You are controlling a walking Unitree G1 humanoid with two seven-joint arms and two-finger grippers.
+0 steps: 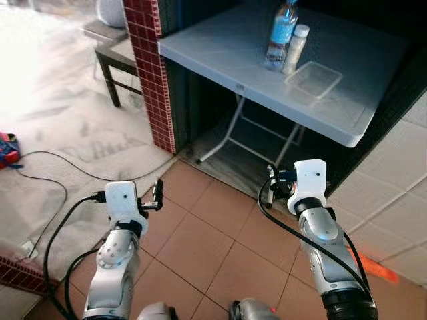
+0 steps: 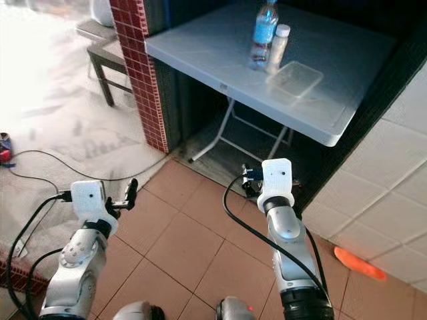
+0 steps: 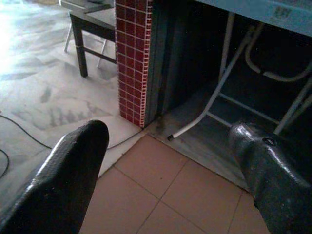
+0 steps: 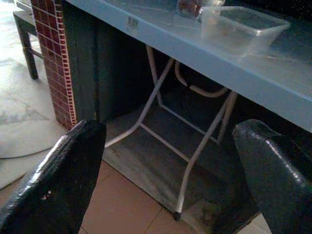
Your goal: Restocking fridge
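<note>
Grey plastic forms the top of the folding bench [image 1: 220,50], which stands on white tube legs [image 4: 190,161] in a dark recess beside a red-tiled pillar [image 1: 150,67]. On the bench, toward its far side, a clear water bottle [image 1: 281,35] with a blue label stands upright, with a small white bottle [image 1: 295,48] just beside it and touching or nearly so; an empty clear plastic container [image 1: 313,79] lies just in front of them, nearer the bench's edge. Both arms are held low over the terracotta floor tiles [image 1: 200,247], well short of the bench. The left tool [image 3: 170,161] hangs with its two black fingers [image 3: 73,180] spread wide and nothing between them — it faces the foot of the pillar and a bench leg. The right tool [image 4: 168,170] is likewise spread wide and empty, aimed under the bench edge, with the container seen above it. Black cables [image 1: 47,247] trail over the pale marble floor at the robot's left, where a dark stool [image 1: 117,60] stands beyond the pillar. An orange object [image 2: 359,263] lies on the terracotta floor against the white tiles at the right.
</note>
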